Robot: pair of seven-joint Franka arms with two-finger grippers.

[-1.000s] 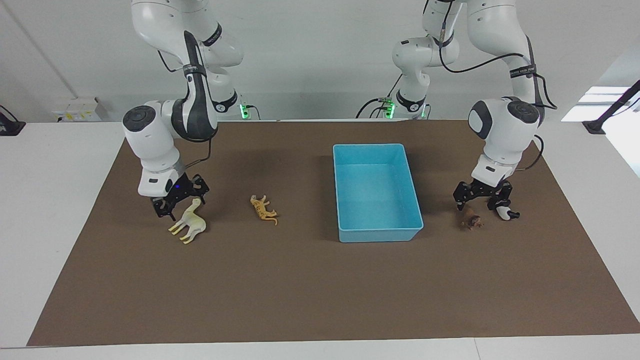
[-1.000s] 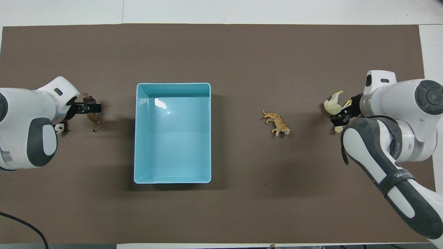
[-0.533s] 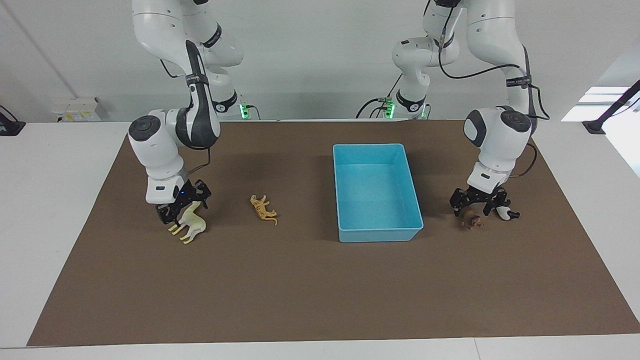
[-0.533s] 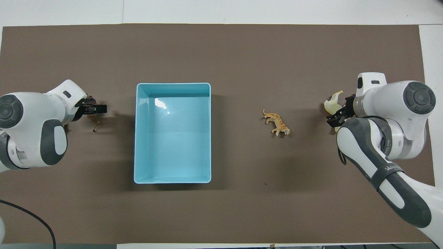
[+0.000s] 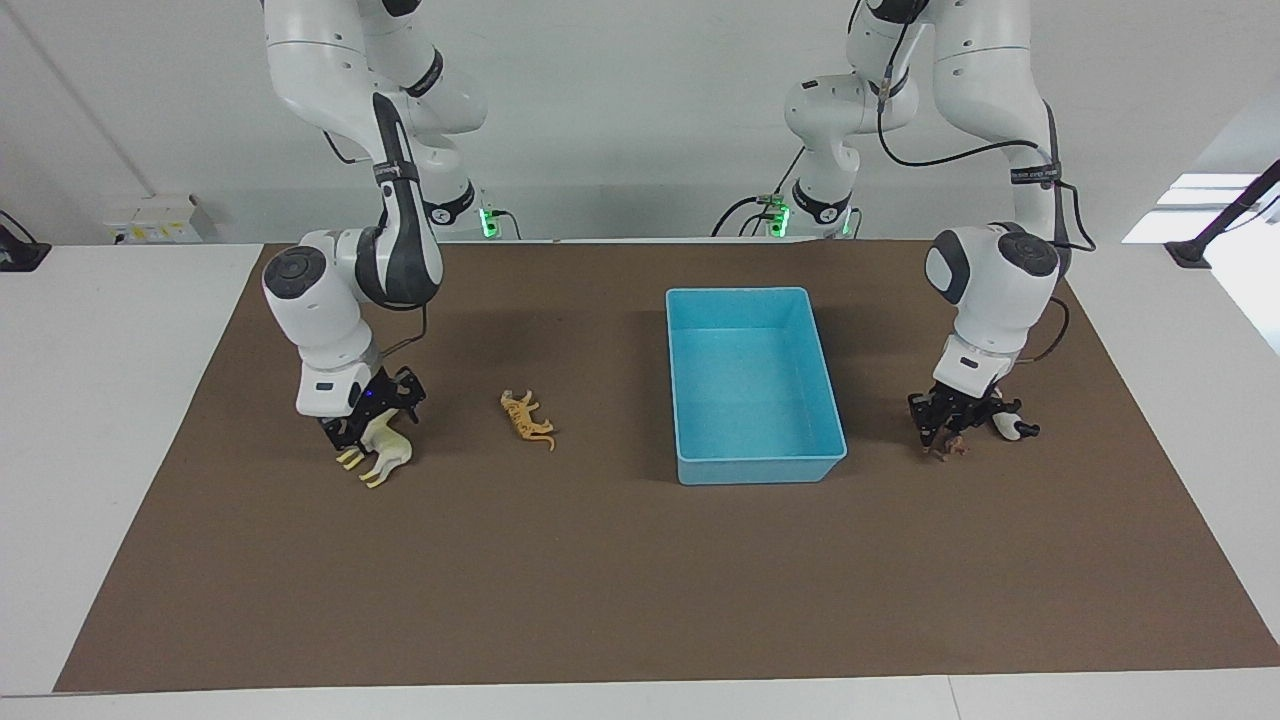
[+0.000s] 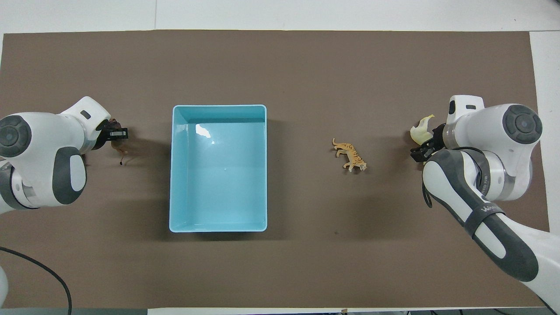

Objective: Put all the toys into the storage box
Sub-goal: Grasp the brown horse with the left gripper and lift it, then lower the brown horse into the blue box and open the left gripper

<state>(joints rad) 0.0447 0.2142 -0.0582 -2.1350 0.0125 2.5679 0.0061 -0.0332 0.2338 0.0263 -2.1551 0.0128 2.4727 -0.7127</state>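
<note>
The light blue storage box (image 5: 760,468) stands empty mid-table, also in the overhead view (image 6: 218,106). My right gripper (image 5: 372,420) is down over the pale cream camel (image 5: 388,450), open, with a finger on either side of its body. The overhead view shows that gripper (image 6: 426,144) and the camel's hindquarters (image 6: 421,131). My left gripper (image 5: 945,432) is shut on the dark brown lion (image 5: 952,447) at mat level, as the overhead view (image 6: 113,134) also shows; the lion's legs (image 6: 118,148) stick out. The panda (image 5: 1012,428) lies beside the lion. The tiger (image 5: 527,417) (image 6: 350,155) lies between camel and box.
A brown mat (image 5: 600,580) covers the table (image 5: 120,400). In the overhead view the panda is hidden under my left arm. Both arms' elbows hang over the ends of the mat.
Both grippers came down onto their toys. The left gripper's fingers closed in on the lion. The right gripper sank around the camel. No toy has shifted.
</note>
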